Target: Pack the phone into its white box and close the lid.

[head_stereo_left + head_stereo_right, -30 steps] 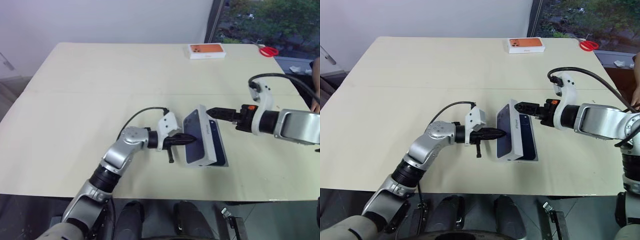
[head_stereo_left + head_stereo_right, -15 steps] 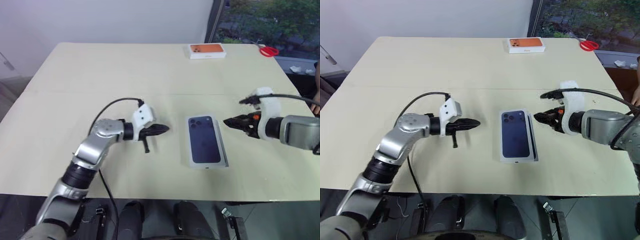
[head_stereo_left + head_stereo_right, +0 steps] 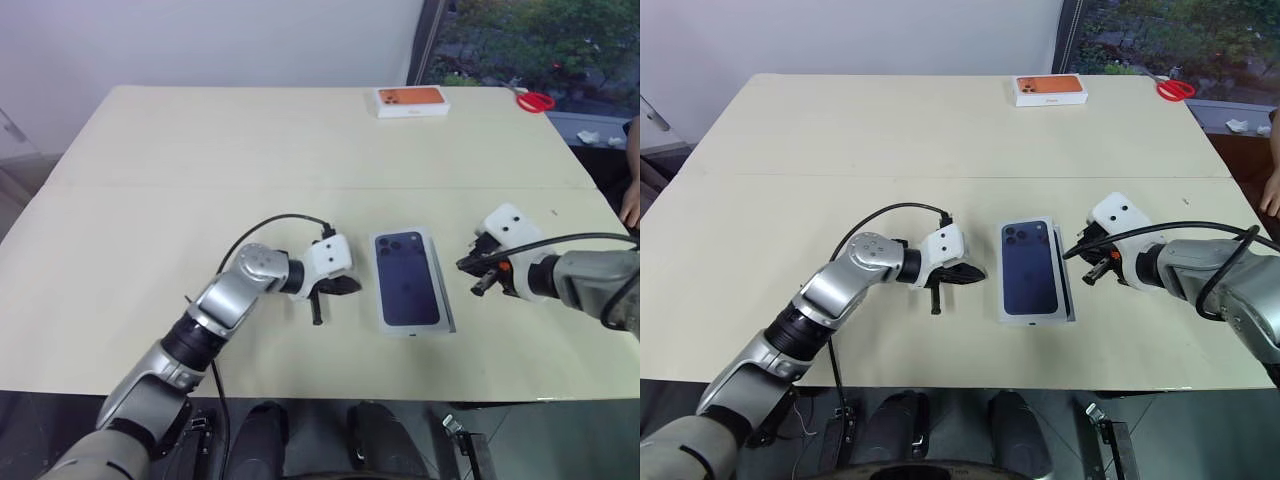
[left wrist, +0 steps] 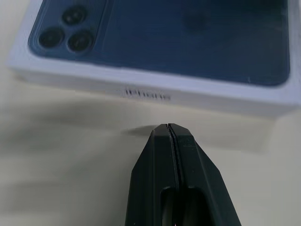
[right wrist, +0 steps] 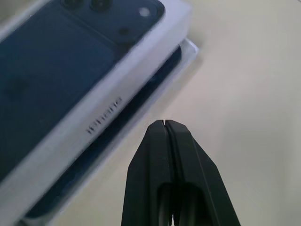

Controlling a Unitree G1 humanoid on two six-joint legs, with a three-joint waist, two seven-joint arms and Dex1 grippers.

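The left hand (image 3: pixel 345 286) hangs low over the counter (image 3: pixel 200 200) with its two black fingers (image 4: pixel 170 155) pressed flat together, gripping nothing; its tip sits just beside the long left edge of the lid (image 3: pixel 407 279), near but apart from it. The right hand (image 3: pixel 467 266) mirrors it on the other side: fingers (image 5: pixel 170 155) closed tight against each other, empty, the tip pointing at the right edge of the lid and stopping just short of it.

Between the two hands, the lid lies face up, its printed dark blue phone picture with the camera cluster turned toward the far side of the counter. It rests on the box (image 5: pixel 189 46) but does not sit square: in the right wrist view, the lid's white side wall rides above and inward of the box rim, and a dark blue strip of the phone (image 5: pixel 141 96) shows in the gap beneath it along the right side. The box stands on the near half of the counter, at the middle.

Well apart, at the far edge, lie an orange-topped box (image 3: pixel 412 101) and, farther right, red-handled scissors (image 3: pixel 537 101). A person's hand (image 3: pixel 631 205) shows at the right border.
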